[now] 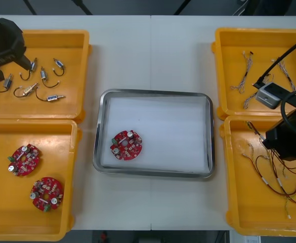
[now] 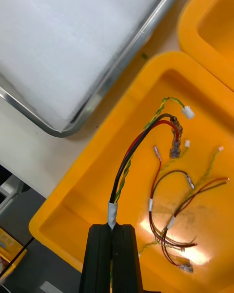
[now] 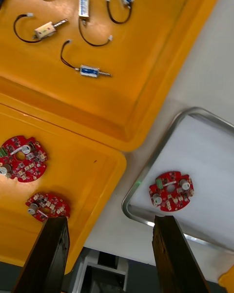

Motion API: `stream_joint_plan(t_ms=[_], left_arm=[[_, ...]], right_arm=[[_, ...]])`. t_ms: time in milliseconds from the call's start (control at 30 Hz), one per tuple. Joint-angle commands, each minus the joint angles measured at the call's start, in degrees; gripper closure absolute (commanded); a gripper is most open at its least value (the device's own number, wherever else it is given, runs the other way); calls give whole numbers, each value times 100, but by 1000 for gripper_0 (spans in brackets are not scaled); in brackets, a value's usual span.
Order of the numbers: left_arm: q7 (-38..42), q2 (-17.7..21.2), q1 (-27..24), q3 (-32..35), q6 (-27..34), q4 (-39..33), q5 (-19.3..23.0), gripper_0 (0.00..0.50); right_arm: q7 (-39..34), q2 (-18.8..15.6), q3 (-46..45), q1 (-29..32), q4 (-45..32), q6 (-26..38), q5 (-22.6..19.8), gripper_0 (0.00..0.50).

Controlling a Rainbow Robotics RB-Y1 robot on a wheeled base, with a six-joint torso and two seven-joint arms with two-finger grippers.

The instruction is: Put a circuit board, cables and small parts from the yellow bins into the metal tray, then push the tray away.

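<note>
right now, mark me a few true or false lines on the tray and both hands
The metal tray holds one circuit board. True.
The right hand is open. False: it is shut on a cable bundle over the near right bin.
The left hand is open above the far left bin. True.
A cable lies in the tray. False: the board is alone in it.
</note>
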Motion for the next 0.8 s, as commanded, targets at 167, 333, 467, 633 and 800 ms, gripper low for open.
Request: stream_joint_plan(t_ms=[167, 333, 467, 633, 800], left_arm=[[-1083, 177, -247, -184, -281, 1080, -989, 0], [-1636, 160, -247, -465, -633, 1581, -1490, 0], [-2067, 54, -247, -483, -817, 1959, -1727, 0], [-2735, -86, -247, -483, -1116, 2389, -1965, 0], [-3376, -209, -247, -483, -1521, 2794, -2061, 0]], right_arm=[[361, 35, 1590, -1547, -164, -166, -55, 500], [1072, 185, 2417, -2092, -76, -439, 183, 500], [1512, 360, 2918, -2373, 64, -606, 376, 500], [2039, 712, 3577, -2751, 416, -843, 736, 500], [2619, 1028, 4069, -2971, 961, -1124, 1009, 500]])
